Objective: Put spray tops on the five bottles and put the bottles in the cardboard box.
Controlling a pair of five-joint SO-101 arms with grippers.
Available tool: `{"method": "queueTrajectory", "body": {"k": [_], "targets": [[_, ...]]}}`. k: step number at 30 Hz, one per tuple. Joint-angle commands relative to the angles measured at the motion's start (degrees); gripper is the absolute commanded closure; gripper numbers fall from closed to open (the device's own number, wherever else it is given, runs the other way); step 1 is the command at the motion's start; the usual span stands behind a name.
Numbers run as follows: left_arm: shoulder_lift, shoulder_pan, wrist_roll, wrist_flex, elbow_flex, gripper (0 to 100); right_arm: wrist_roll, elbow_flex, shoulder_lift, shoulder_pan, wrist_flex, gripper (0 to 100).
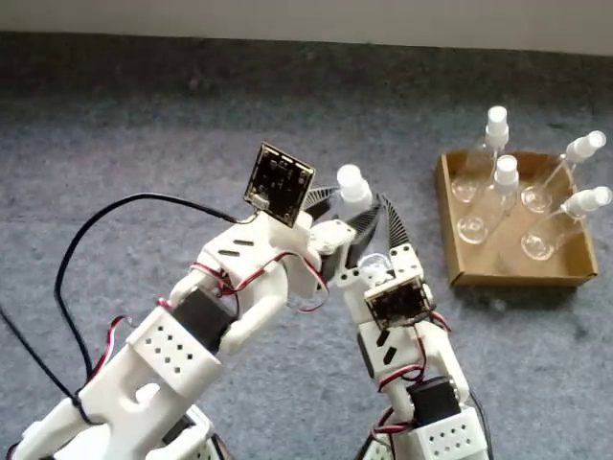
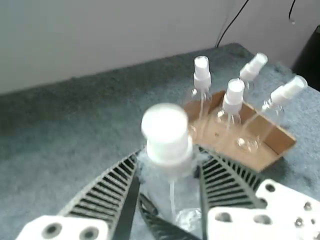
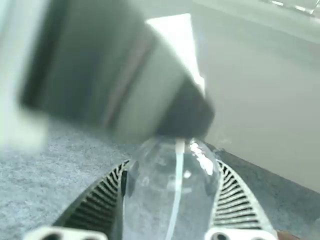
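Observation:
A clear bottle with a white spray top hangs between my two arms above the grey carpet. My right gripper is shut on the bottle's body, with a ribbed finger on each side. Across it from the other side, my left gripper is opening at the collar of the spray top, and the clear body shows beneath. The left arm hides the bottle's top in the right wrist view. The cardboard box lies to the right with several capped bottles in it.
The box sits close to the held bottle, and its bottles lean at different angles. Grey carpet stretches out on the left and at the back up to a pale wall. Black cables loop on the floor beside the left arm.

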Motion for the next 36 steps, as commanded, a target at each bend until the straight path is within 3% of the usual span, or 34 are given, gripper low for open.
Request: {"method": "queueTrajectory", "body": {"k": [1, 13, 22, 33, 36], "targets": [[0.84, 0.04, 0.70, 0.97, 0.13, 78, 0.44, 8.84, -0.48, -0.04, -0.48, 87.8], [-4.09, -1.45, 0.44, 1.85, 0.66, 64, 0.44, 8.84, -0.48, 0.04, -0.48, 87.8], [-14.73, -3.03, 0.35, 15.03, 0.57, 64, 0.44, 8.84, -0.48, 0.13, -0.40, 87.8], [-25.54, -11.56, 0.62, 29.98, 0.57, 64, 0.44, 8.84, -0.48, 0.13, 2.77, 87.8], [-30.29, -11.47, 0.44, 34.64, 0.66, 67, 0.53, 8.84, -0.48, 0.13, 2.77, 87.8]]}}
